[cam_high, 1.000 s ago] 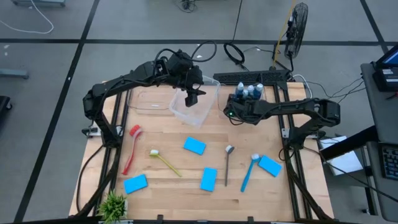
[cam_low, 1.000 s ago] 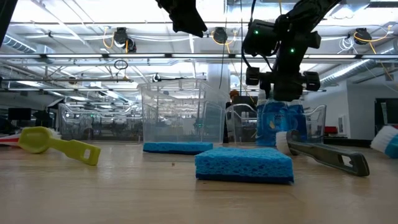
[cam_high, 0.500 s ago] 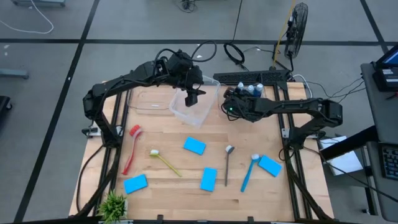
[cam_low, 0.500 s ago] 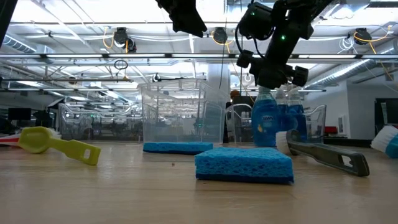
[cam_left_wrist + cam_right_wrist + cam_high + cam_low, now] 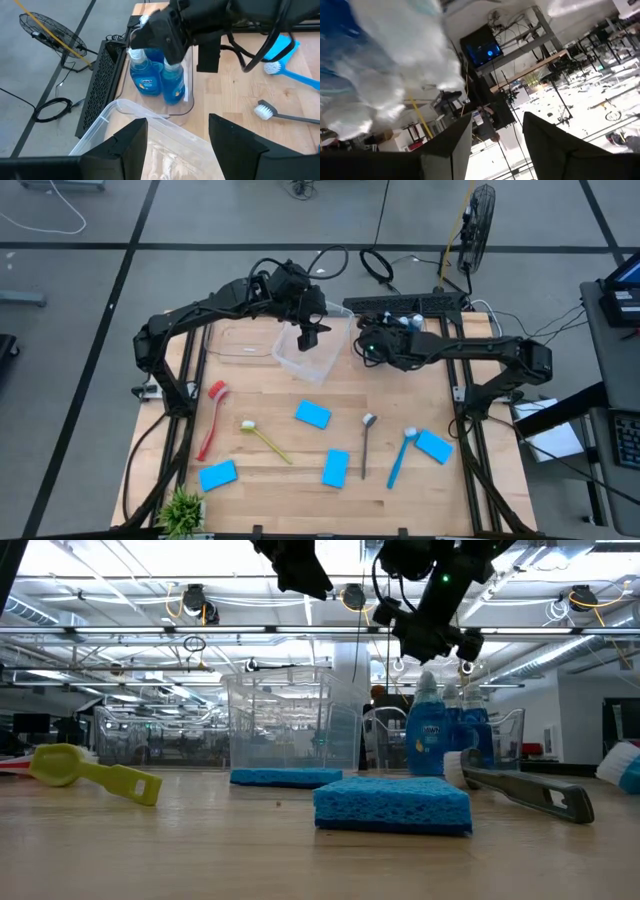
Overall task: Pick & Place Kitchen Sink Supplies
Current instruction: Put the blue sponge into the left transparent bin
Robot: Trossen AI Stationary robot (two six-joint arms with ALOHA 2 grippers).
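Note:
Several blue bottles with pale caps (image 5: pixel 405 322) (image 5: pixel 428 735) (image 5: pixel 145 75) stand upright in a small clear bin at the table's far right. My right gripper (image 5: pixel 428 640) (image 5: pixel 497 120) hangs open just above their caps; the arm hides part of them from above. My left gripper (image 5: pixel 309 337) (image 5: pixel 177 125) is open, high over the large clear bin (image 5: pixel 318 352). Lying flat on the table are blue sponges (image 5: pixel 313 414) (image 5: pixel 335 467) (image 5: pixel 218 475) (image 5: pixel 434 446), a red brush (image 5: pixel 212 420), a yellow brush (image 5: pixel 263 440), a blue brush (image 5: pixel 400 455) and a grey tool (image 5: pixel 367 442).
A small green plant (image 5: pixel 182 508) sits at the near left corner. Another clear bin stands left of the large bin. The arm frames run along both table sides. Bare wood shows between the scattered supplies in the middle.
My right gripper has risen from down among the bottles' necks to just above their caps, shifting a little toward the table's left and tipping as it went. The bottles have stayed standing in their bin. My left arm has kept still.

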